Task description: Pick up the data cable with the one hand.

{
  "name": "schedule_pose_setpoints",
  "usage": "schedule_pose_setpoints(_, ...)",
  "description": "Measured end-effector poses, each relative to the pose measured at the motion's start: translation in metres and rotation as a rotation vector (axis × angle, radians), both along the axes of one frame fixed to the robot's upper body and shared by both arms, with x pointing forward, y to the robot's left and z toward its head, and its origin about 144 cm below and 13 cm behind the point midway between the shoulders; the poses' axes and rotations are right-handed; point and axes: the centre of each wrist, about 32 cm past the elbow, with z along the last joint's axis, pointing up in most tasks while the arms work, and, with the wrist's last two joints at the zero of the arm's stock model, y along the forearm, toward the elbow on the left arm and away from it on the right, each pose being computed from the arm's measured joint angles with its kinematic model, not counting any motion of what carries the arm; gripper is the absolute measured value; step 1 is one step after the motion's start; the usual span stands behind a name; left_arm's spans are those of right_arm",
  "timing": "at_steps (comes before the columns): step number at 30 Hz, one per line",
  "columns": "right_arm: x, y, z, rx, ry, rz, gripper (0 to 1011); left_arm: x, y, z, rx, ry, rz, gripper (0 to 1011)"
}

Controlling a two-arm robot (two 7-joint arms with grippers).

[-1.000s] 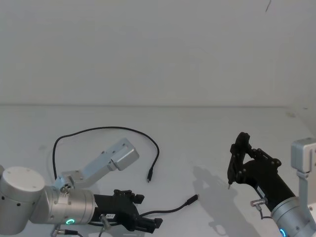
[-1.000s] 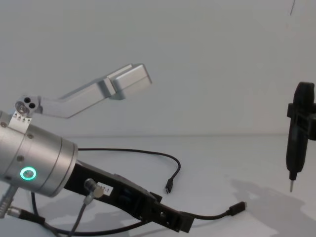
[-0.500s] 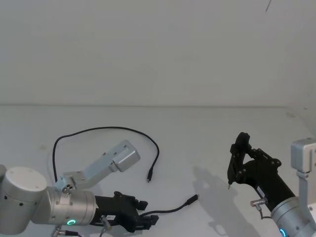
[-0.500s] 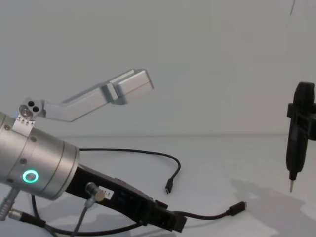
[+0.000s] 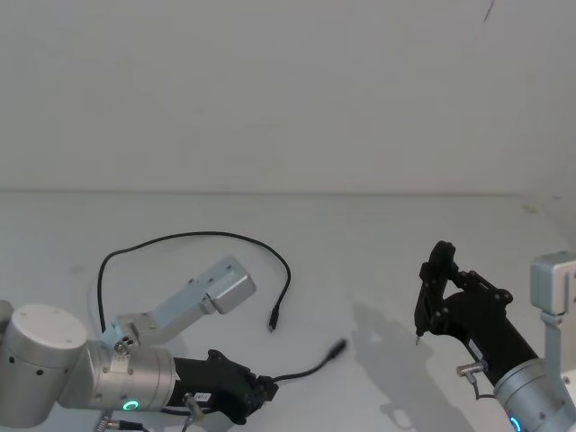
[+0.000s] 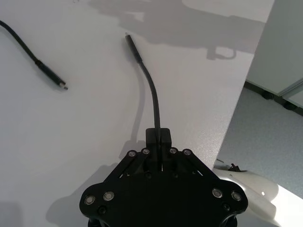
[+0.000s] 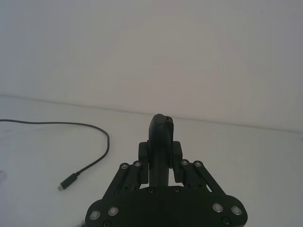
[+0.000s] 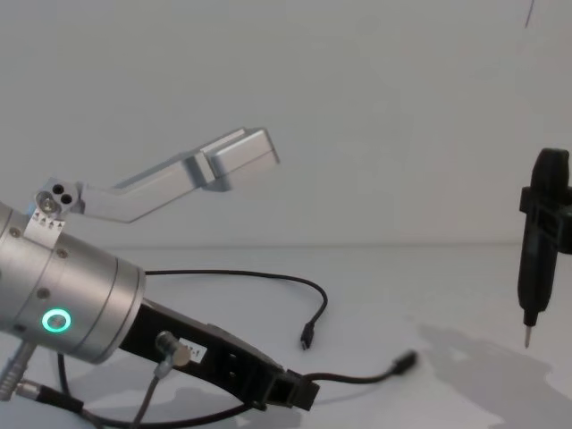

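Note:
The data cable (image 5: pixel 193 235) is a thin black cord looping over the white table. One plug (image 5: pixel 273 321) lies flat near the middle. The other plug end (image 5: pixel 337 346) sticks out, lifted slightly off the surface, seen also as plug end (image 8: pixel 404 361). My left gripper (image 5: pixel 264 391), the long black one on the silver cylinder with the green ring (image 8: pixel 55 319), is shut on the data cable (image 6: pixel 152 94) a short way behind that plug. In the chest view the left gripper (image 8: pixel 302 393) sits low at the front. My right gripper (image 5: pixel 421 315) points level at the right, shut on an upright black screwdriver and apart from the cable.
The table's front edge (image 6: pixel 236 104) runs close beside the left gripper, with floor beyond it. A silver camera bracket (image 5: pixel 220 286) juts from the left wrist above the cable loop. A plain wall stands behind the table.
My left gripper has closed with the cable in it. The near plug end has slid left and risen off the table. The right arm has not moved.

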Motion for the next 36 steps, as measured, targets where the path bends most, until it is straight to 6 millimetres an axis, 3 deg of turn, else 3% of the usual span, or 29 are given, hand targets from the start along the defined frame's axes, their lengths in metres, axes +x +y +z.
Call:
schedule_pose_setpoints(16, 0.0, -0.001, 0.007, 0.019, -0.02, 0.003, 279, 0.0, 0.001, 0.003, -0.001, -0.026, -0.018, 37)
schedule_pose_setpoints(36, 0.008, -0.002, 0.047, 0.161, -0.078, 0.053, 279, -0.002, 0.011, 0.031, -0.06, -0.115, -0.074, 37)
